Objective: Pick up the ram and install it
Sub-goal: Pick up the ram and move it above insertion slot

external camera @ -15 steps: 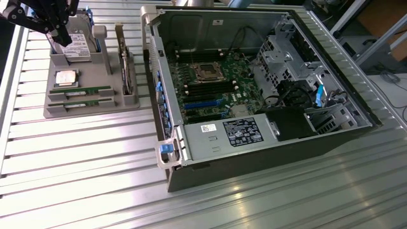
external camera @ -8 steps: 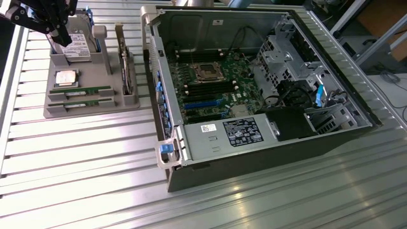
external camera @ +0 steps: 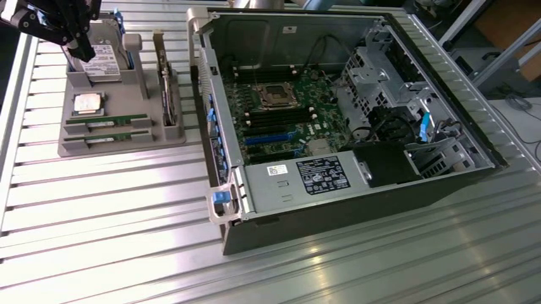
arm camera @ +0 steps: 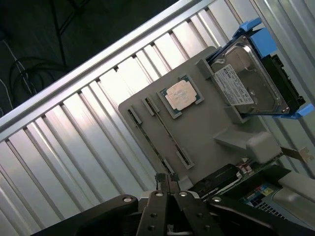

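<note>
Two ram sticks, thin and green, stand on edge in slots of the grey holder tray (external camera: 118, 145): one (external camera: 108, 118) and a second (external camera: 108, 135) just in front of it. The wrist view sees them edge-on as thin lines, the ram (arm camera: 170, 135) and its neighbour (arm camera: 147, 140). My black gripper (external camera: 85, 56) hangs over the tray's far end, above the hard drive, well apart from the sticks. Its fingertips (arm camera: 170, 183) are pressed together and hold nothing. The open computer case (external camera: 228, 209) lies to the exterior view's right, its motherboard showing black memory slots (external camera: 272, 118).
On the tray also sit a silver CPU (external camera: 88, 102), a hard drive (external camera: 103, 62) in a blue carrier, and an upright card (external camera: 166, 88) with a bracket. The case's tall side wall (external camera: 203, 95) stands between tray and motherboard. The ribbed metal table (external camera: 110, 215) lies in front.
</note>
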You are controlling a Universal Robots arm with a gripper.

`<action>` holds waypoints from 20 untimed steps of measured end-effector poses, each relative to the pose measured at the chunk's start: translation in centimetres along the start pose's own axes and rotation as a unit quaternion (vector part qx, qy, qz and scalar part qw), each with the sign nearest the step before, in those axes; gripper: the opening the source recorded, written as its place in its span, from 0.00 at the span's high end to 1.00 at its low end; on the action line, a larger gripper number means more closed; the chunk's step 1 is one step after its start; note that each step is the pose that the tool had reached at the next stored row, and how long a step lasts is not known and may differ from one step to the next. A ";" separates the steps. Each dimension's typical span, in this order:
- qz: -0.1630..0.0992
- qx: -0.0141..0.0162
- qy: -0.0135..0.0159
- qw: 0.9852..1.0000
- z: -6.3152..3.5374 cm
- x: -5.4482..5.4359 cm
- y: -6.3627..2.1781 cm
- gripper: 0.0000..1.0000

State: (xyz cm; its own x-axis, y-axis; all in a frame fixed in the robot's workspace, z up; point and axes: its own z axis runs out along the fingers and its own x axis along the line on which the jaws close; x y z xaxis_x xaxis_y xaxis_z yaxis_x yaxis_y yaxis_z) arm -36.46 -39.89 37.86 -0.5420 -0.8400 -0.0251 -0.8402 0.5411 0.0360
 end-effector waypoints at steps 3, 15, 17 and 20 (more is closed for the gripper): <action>-0.009 0.000 0.000 1.000 0.00 0.0 0.00 0.89; -0.051 -0.001 0.002 0.999 0.01 0.0 0.00 0.89; -0.060 -0.002 0.002 0.998 0.01 0.0 0.00 0.89; -0.075 -0.002 0.003 0.997 0.01 0.0 0.00 0.89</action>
State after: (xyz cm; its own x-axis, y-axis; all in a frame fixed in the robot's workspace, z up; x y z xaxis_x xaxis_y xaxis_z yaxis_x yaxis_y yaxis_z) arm -36.46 -39.89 37.84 -0.4095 -0.9119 -0.0252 -0.9120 0.4086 0.0360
